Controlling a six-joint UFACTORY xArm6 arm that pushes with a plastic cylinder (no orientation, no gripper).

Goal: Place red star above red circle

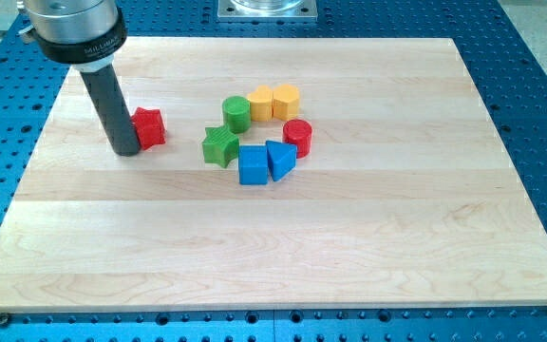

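Note:
The red star (149, 127) lies on the wooden board at the view's upper left. My tip (124, 150) stands right against its left side, touching it. The red circle (298, 137), a short cylinder, stands well to the right of the star, at the right end of a cluster of blocks. The star and the red circle are about level with each other across the view.
Cluster near the board's middle: green cylinder (236, 113), two yellow blocks (261, 102) (286, 100) above the red circle, green star (220, 146), blue cube (253, 164), blue triangle (279, 158). The wooden board (273, 247) sits on a blue perforated table.

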